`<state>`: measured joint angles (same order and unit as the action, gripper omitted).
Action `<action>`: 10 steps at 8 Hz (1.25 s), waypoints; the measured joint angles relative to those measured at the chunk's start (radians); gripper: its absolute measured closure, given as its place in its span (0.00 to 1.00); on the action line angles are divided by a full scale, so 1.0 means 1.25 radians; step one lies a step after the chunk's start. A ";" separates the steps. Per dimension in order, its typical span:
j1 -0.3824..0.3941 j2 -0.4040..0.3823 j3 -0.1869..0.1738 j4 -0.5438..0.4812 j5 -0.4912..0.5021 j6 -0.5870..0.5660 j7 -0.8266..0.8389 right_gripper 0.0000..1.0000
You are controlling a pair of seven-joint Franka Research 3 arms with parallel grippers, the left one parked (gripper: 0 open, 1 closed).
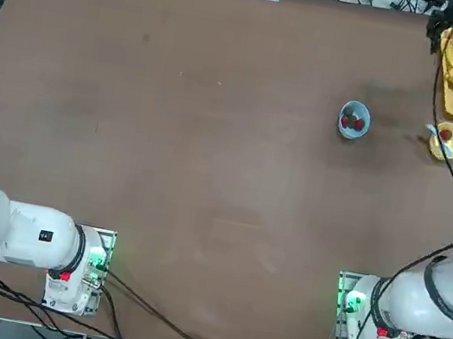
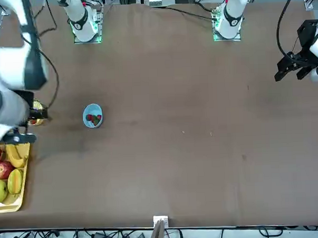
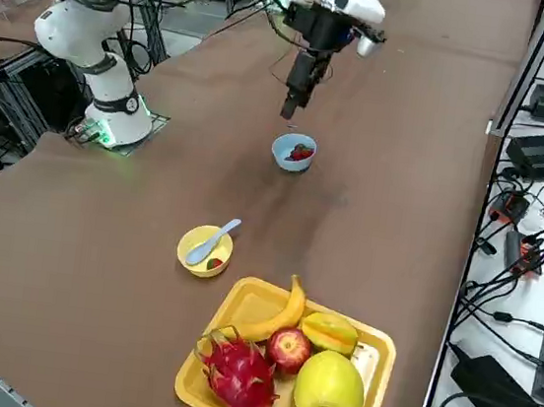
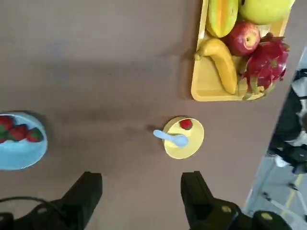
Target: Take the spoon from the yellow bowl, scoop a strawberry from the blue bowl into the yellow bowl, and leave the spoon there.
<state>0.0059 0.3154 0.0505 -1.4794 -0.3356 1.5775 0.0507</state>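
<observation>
The small yellow bowl [image 4: 184, 148] stands near the table's right edge and holds the light-blue spoon [image 4: 171, 138] and one strawberry [image 4: 186, 124]. The spoon's handle sticks out over the rim toward the blue bowl [image 4: 21, 155], which holds three strawberries. In the top view the yellow bowl [image 1: 434, 152] is right of the blue bowl [image 1: 351, 133]. My right gripper [image 4: 142, 191] hangs high above the table, open and empty, looking down on the yellow bowl. In the right side view the gripper [image 3: 291, 107] points down at a slant, well above the spoon [image 3: 213, 241].
A rectangular yellow tray [image 1: 448, 105] of fruit, with banana, apple and dragon fruit, lies at the far right corner just beyond the yellow bowl. Black cables run along the working arm over that area.
</observation>
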 joint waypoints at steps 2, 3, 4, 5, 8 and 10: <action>-0.025 -0.063 0.000 0.002 0.088 -0.010 -0.037 0.00; -0.035 -0.094 0.000 0.001 0.134 -0.023 -0.045 0.00; -0.046 -0.120 0.000 0.001 0.187 -0.027 -0.046 0.00; -0.054 -0.144 0.000 0.001 0.226 -0.028 -0.046 0.00; -0.035 -0.183 -0.004 0.001 0.243 -0.029 -0.044 0.00; 0.030 -0.204 -0.049 -0.007 0.243 -0.032 -0.040 0.00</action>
<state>0.0428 0.0611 -0.0110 -1.4880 -0.0316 1.5379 0.0001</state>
